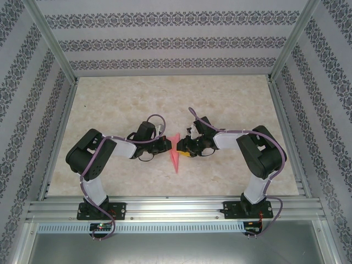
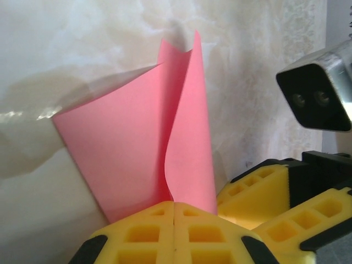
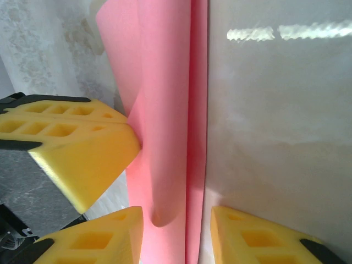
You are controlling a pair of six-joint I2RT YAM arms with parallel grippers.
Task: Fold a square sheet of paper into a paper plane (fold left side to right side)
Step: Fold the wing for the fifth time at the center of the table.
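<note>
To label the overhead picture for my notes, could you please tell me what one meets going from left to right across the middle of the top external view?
Along that line: left arm → left pincer → folded salmon-red paper → right pincer → right arm.

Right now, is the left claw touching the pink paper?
Touching: the left wrist view shows the left claw pinched shut on the pink paper.
</note>
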